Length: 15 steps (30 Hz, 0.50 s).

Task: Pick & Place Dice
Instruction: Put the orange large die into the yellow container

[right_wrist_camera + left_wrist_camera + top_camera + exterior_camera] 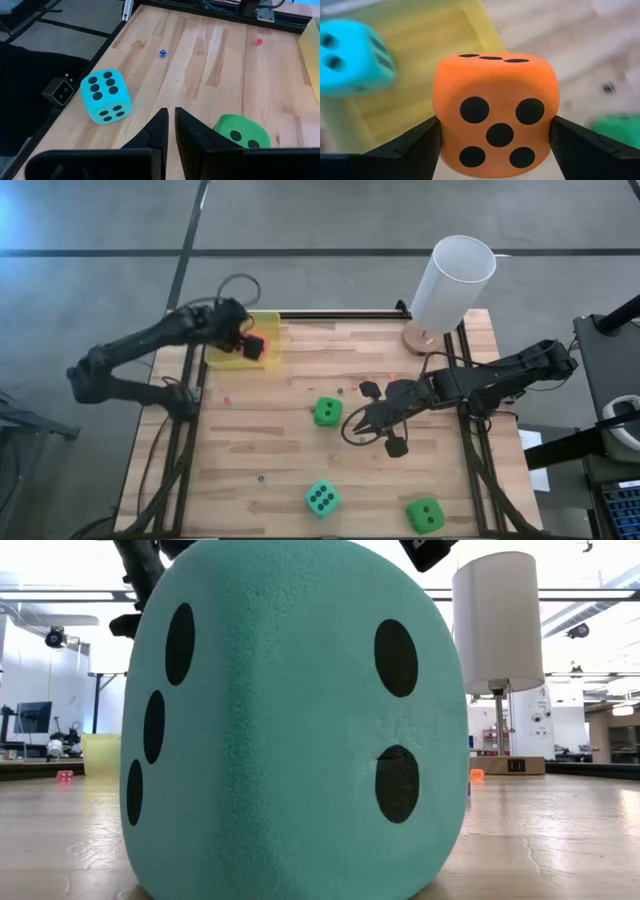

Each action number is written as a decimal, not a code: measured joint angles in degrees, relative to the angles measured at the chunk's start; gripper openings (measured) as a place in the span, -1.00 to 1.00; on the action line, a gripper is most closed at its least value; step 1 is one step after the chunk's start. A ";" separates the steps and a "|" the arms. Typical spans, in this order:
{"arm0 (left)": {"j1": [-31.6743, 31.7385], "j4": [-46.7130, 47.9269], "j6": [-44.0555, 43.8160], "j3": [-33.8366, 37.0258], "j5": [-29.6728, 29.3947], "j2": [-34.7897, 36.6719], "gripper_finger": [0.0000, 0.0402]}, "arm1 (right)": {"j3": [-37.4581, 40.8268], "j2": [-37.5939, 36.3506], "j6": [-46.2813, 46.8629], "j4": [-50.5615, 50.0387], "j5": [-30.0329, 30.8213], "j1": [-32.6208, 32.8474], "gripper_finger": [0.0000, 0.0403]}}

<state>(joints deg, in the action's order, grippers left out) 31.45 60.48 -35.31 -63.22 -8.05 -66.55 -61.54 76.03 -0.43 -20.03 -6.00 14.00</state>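
An orange-red die [495, 115] sits between the fingers of my left gripper [252, 345], over the translucent yellow tray [268, 330] at the table's far left. A teal die [350, 57] lies inside the tray [420, 45]. On the table rest a green die [326, 412] in the middle, a teal die [321, 498] near the front and a green die [425, 515] at the front right. My right gripper [356, 426] hangs shut just right of the middle green die [240, 131], touching nothing. My left gripper pinches the orange-red die by two opposite side faces [439, 131], one finger [415, 147] on each side. The fingers slant down from the table's left. The die is lifted clear above the tray, with its five-pip face toward the wrist camera and its three-pip face on top.
A white cylinder on a round wooden foot [452, 280] stands at the far right corner. A tiny blue die [163, 53] and a tiny red die [258, 42] lie on the wood. A small black box [62, 91] sits at the table's edge.
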 joint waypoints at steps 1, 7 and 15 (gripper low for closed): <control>2.04 -0.49 1.24 -0.20 -0.09 -0.05 0.61 | 0.00 0.00 -0.04 0.01 0.00 -0.01 -0.86; 11.87 -3.77 7.42 -1.01 -0.14 -1.57 0.60 | 0.00 0.00 -0.13 0.00 0.00 0.00 -0.86; 16.04 -9.62 10.06 -1.01 -0.19 -6.89 0.60 | 0.00 0.00 -0.15 0.09 0.00 -0.02 -0.86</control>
<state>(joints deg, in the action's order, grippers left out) 47.49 50.86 -25.25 -64.23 -8.24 -73.44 -61.54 76.03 -0.58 -19.94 -6.00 13.98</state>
